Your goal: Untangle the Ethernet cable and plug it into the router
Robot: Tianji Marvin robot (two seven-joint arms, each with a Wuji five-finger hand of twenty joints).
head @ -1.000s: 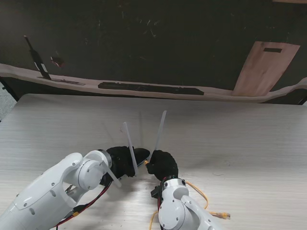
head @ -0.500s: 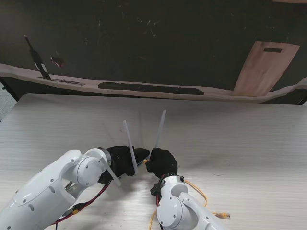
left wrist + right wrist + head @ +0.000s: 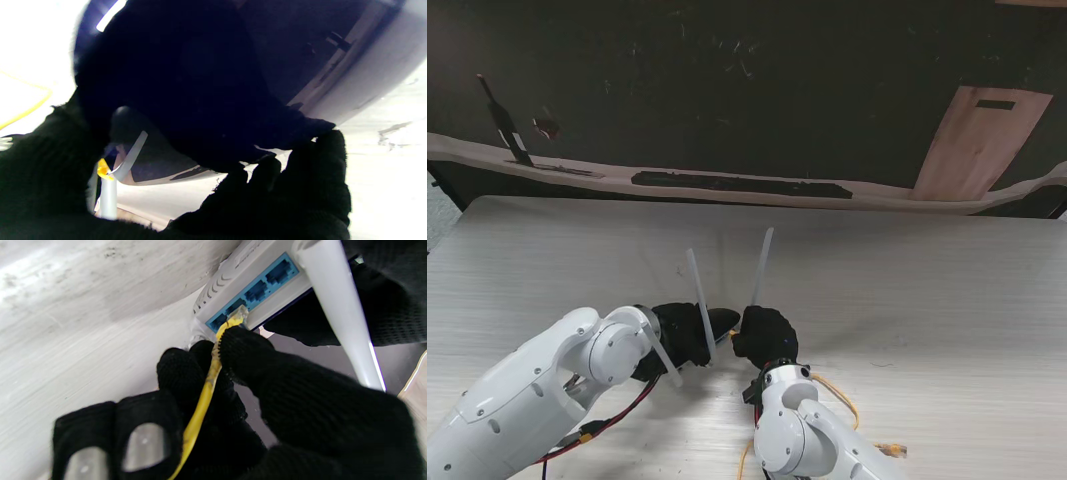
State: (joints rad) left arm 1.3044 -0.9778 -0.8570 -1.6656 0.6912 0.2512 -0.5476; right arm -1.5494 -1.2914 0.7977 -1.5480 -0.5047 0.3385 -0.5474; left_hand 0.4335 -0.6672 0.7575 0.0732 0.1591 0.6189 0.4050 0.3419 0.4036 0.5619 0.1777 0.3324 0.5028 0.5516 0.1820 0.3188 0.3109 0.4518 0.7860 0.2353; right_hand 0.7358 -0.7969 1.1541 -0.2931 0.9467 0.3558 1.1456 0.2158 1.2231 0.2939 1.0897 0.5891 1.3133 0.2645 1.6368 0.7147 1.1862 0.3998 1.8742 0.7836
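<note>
The yellow Ethernet cable (image 3: 203, 400) runs between the black-gloved fingers (image 3: 247, 353) of the right hand (image 3: 233, 413), which pinch it just behind its clear plug (image 3: 237, 314). The plug tip sits at the mouth of one of the blue ports (image 3: 253, 293) on the router's white rear face; whether it is fully seated cannot be told. The router (image 3: 230, 283) lies on the pale table (image 3: 907, 290), near the robot and roughly midway between the two arms, with three thin white antennas (image 3: 760, 265) rising from it and leaning apart. In the stand view the right hand (image 3: 765, 340) is touching the router on the robot's right side, and the left hand (image 3: 682, 335) is touching it on the left. The left hand (image 3: 283, 200) is curled against the router's dark body (image 3: 186, 83), its fingers closed around the edge, gripping it. From the router, the rest of the cable (image 3: 842, 400) trails toward the robot, past the right forearm (image 3: 797, 440), looping over the table with its other plug (image 3: 889, 450) lying well apart from the router. Beyond the table's far edge, away from the router, is a dark floor (image 3: 727, 90) with a light wooden board (image 3: 977, 145) on it.
</note>
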